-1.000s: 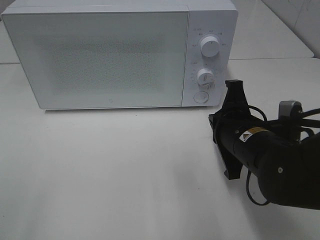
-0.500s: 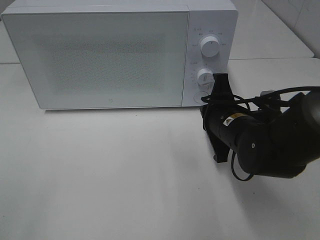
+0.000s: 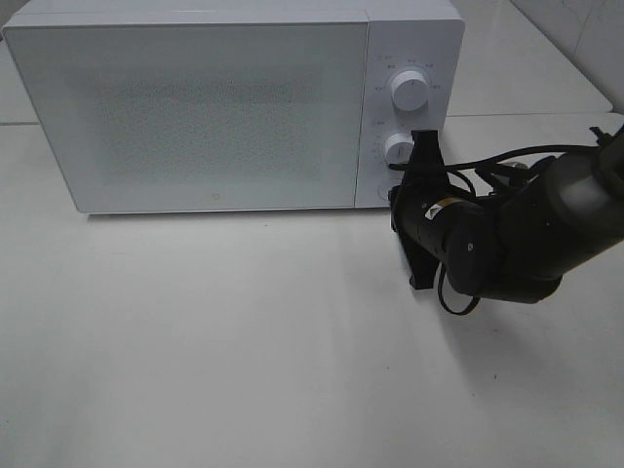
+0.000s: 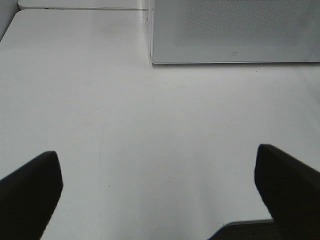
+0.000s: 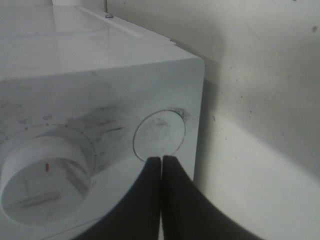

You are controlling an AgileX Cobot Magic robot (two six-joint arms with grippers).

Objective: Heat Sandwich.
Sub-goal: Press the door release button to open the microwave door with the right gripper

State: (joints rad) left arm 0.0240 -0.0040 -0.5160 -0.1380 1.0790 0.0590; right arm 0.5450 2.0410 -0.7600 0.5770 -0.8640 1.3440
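Contact looks near: the clenched right end effector [image 5: 161, 160] points at the round door button [image 5: 159, 132], five o'clock on the face of the closed microwave [image 3: 195, 107]. A square, centred push suits best. Left end effector [image 4: 156, 152] hangs released above the desk [image 4: 125, 110]; the sandwich is nowhere visible.

You have white table [image 3: 214, 361] carrying white microwave [image 3: 195, 107], door shut, dials at its right end; tabletop extends before microwave.

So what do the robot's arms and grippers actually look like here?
The right arm is matte black and rounded, with a small yellow-and-white label and black cables looping off it. The right gripper has slim black tapered fingers; the left gripper shows blunt black ones.
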